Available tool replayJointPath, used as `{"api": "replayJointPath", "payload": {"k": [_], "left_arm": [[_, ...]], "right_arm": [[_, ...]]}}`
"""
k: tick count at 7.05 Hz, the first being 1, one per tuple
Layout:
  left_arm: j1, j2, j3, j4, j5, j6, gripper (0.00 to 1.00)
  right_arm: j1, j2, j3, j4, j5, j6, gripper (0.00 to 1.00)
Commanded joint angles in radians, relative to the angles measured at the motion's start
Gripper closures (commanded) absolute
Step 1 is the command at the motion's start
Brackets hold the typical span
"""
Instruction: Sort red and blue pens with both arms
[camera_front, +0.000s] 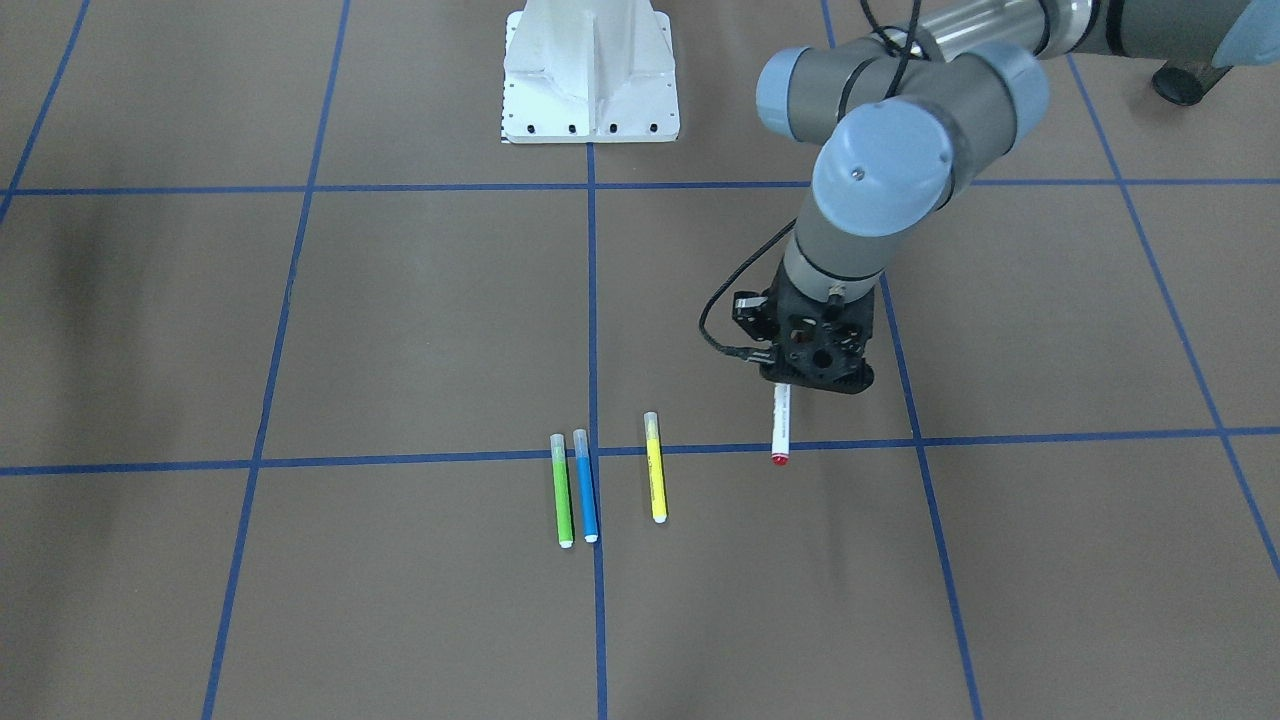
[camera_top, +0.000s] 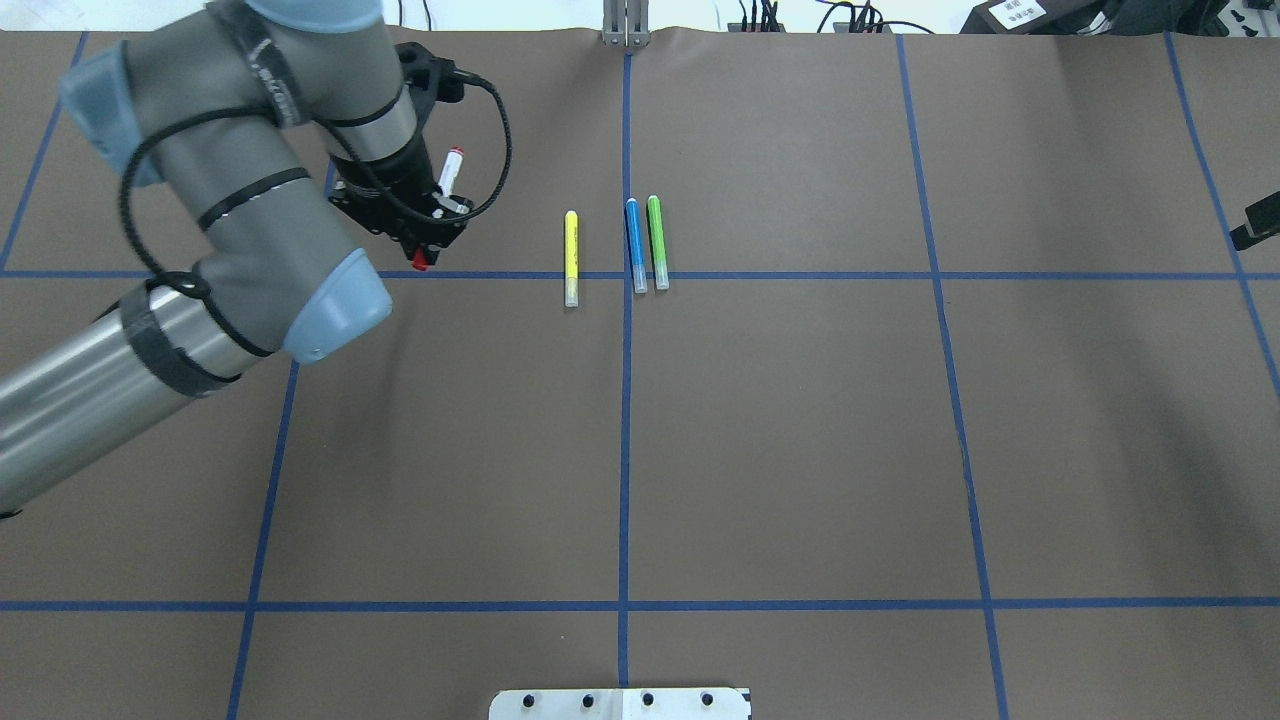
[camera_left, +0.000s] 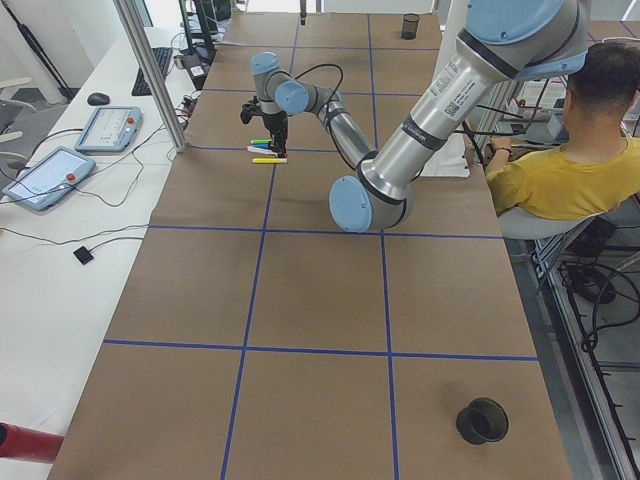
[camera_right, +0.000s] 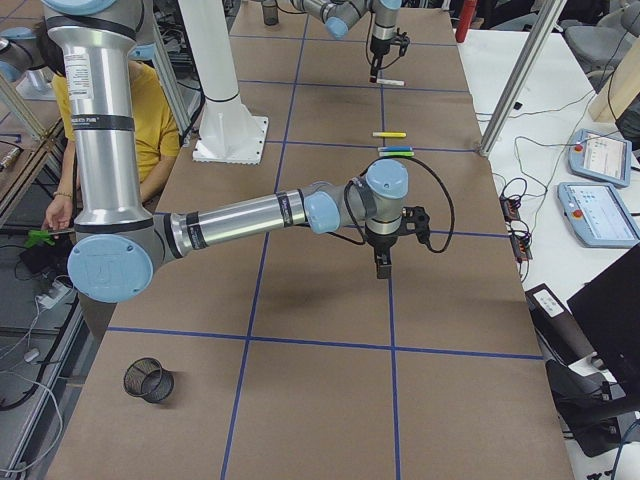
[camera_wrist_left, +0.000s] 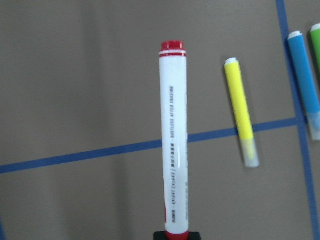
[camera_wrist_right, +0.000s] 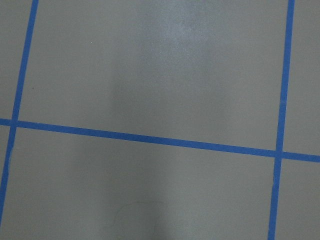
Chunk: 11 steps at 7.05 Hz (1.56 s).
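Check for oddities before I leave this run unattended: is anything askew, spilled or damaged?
Nothing stands out. The left pincer grips the red pen near one end; the yellow pen, blue pen and green pen lie roughly parallel on the table.

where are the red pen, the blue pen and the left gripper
red pen (camera_front: 781, 425), front-facing view, white barrel
blue pen (camera_front: 585, 487), front-facing view, mid barrel
left gripper (camera_top: 435, 212), overhead view, between its fingertips
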Motion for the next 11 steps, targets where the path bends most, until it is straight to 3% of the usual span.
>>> {"api": "replayJointPath", "payload": {"k": [1,4,6,7,9,11], "left_arm": [[-0.101,0.205,-0.253,0.183,0.004,0.355,1.00],[-0.309,0.565,-0.442,0.191,0.026,0.855,1.00],[-0.475,0.768,-0.490,0.173,0.147,1.165,1.00],[-0.497,0.935,-0.521,0.071,0.231,1.180,1.00],[-0.525,1.303,-0.491,-0.362,0.270,1.299,1.00],[-0.631,1.425,-0.452,-0.409,0.406,1.462,1.00]], "right_arm": [[0.000,-0.002,0.000,0.000,0.000,0.000,0.00],[0.000,-0.005,-0.005,0.000,0.002,-0.002,0.00],[-0.005,-0.008,-0.005,0.000,0.002,-0.002,0.00],[-0.005,-0.010,-0.005,0.002,0.002,-0.002,0.00],[-0.006,-0.013,-0.006,0.000,0.002,-0.002,0.00],[-0.008,-0.021,-0.005,0.002,0.003,-0.002,0.00]]}}
